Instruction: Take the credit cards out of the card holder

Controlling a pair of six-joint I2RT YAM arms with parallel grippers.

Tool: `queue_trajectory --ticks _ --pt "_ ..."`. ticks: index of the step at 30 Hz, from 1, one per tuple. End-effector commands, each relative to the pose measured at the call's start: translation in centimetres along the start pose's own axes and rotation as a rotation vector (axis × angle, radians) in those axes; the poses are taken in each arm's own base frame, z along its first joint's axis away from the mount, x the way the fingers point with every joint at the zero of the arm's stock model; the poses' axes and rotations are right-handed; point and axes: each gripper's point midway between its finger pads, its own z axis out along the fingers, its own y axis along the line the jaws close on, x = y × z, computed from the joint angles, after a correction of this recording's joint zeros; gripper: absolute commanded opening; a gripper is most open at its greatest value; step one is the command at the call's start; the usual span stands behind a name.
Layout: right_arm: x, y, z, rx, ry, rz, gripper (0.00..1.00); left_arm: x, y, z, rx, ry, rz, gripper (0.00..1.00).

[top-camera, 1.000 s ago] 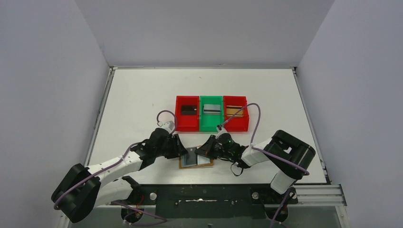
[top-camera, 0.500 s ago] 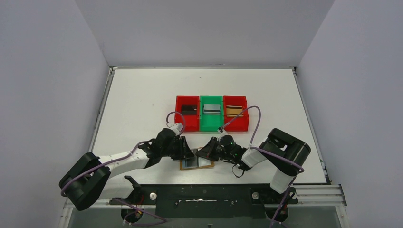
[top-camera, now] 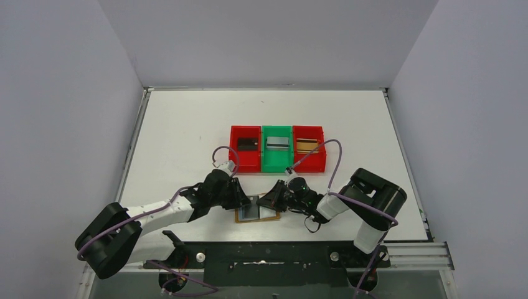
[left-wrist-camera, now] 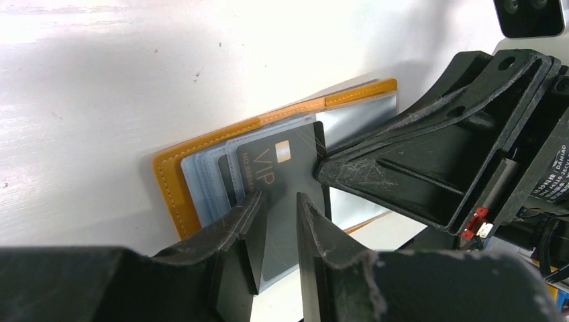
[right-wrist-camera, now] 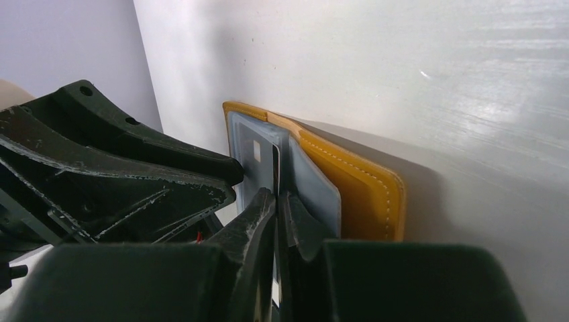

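Left pincer [left-wrist-camera: 280, 199] slightly parted over black card [left-wrist-camera: 295, 157] (right pincer [right-wrist-camera: 276, 196] closed)

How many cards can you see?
4. A black card in the left red bin, a silver-grey card in the green bin, a gold-brown card in the right red bin, a dark VIP card in the card holder. More may be hidden there.

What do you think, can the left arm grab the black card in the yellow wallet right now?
Probably not. The left gripper has its slightly open jaws over the black card's face, not either side of its protruding edge. The right gripper is right at that edge.
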Motion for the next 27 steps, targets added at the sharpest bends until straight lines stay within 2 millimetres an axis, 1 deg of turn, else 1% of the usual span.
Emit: queue_trajectory --ticks 1,4,6,7,11,12,14,15,16,19,22,27 --pt "-0.5 0.9 -0.4 -0.047 -0.024 -0.007 0.04 1.2 2.8 -0.1 -0.107 0.024 0.004 0.23" --pt "-0.5 0.9 -0.6 -0.042 -0.027 -0.006 0.16 1.3 3.0 -0.1 -0.117 0.031 0.008 0.22" --pt "-0.5 1.1 -0.5 -0.048 -0.02 -0.011 0.2 1.4 3.1 -0.2 -0.121 0.034 0.01 0.21" --pt "-0.5 1.2 -0.5 -0.051 -0.017 -0.014 0.19 1.5 3.1 -0.2 -0.121 0.036 0.01 0.21" --pt "-0.4 1.2 -0.4 -0.056 -0.012 -0.008 0.06 1.5 3.2 -0.2 -0.122 0.036 0.01 0.19" --pt "-0.5 1.1 -0.5 -0.054 -0.022 -0.003 0.07 1.6 3.3 -0.2 -0.127 0.038 0.011 0.19" --pt "-0.5 0.9 -0.8 -0.051 -0.032 0.004 0.16 1.7 3.4 -0.3 -0.133 0.042 0.012 0.18" --pt "-0.6 0.9 -0.9 -0.051 -0.036 0.003 0.16 1.7 3.5 -0.3 -0.135 0.042 0.012 0.18" --pt "-0.6 1.0 -0.9 -0.049 -0.036 0.0 0.16 1.7 3.6 -0.3 -0.136 0.043 0.011 0.18" --pt "-0.5 1.2 -0.8 -0.054 -0.022 -0.018 0.06 1.8 3.6 -0.4 -0.135 0.043 0.012 0.17" --pt "-0.5 1.0 -0.9 -0.05 -0.028 -0.007 0.01 2.0 3.7 -0.4 -0.137 0.048 0.013 0.15" --pt "-0.8 0.1 -1.5 -0.024 -0.055 0.011 0.0 2.2 4.2 -0.4 -0.157 0.052 0.018 0.14"
